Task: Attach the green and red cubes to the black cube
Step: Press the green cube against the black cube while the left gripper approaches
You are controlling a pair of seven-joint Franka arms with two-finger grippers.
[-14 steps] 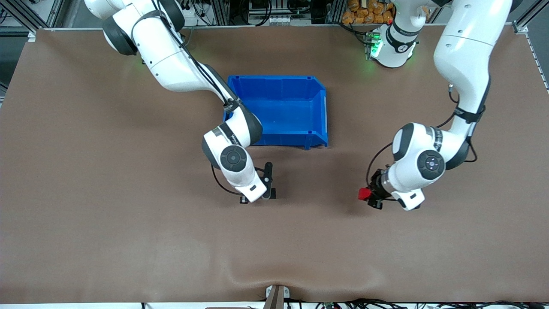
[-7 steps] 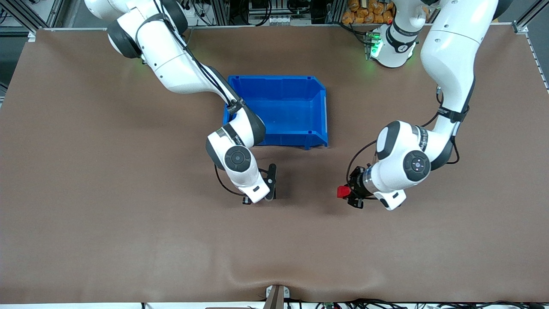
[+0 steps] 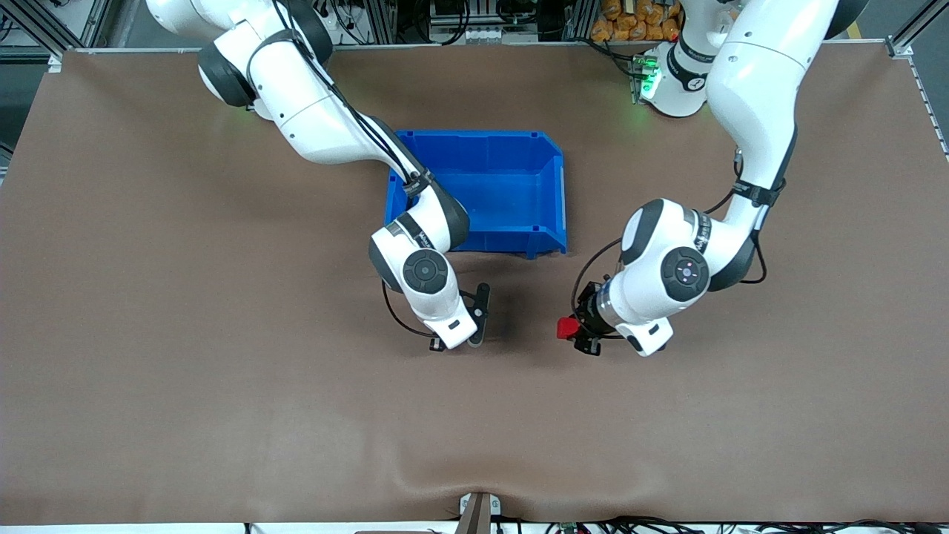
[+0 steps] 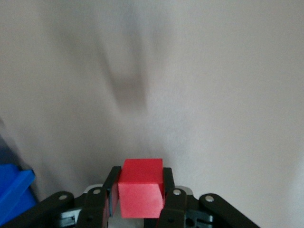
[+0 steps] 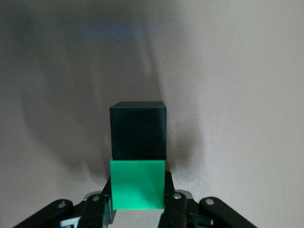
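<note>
My left gripper is shut on the red cube and holds it over the brown table top; in the left wrist view the red cube sits between the two fingers. My right gripper is shut on the green cube. The black cube is joined to the green cube's outer face and sticks out past the fingertips. The two grippers face each other over the table with a gap between them. The green cube does not show in the front view.
An empty blue bin stands on the table, farther from the front camera than both grippers. The right arm's forearm passes over the bin's corner. A brown mat covers the table.
My left gripper has carried the red cube toward the right gripper, narrowing the gap. My right gripper has shifted slightly toward the left arm's end of the table.
</note>
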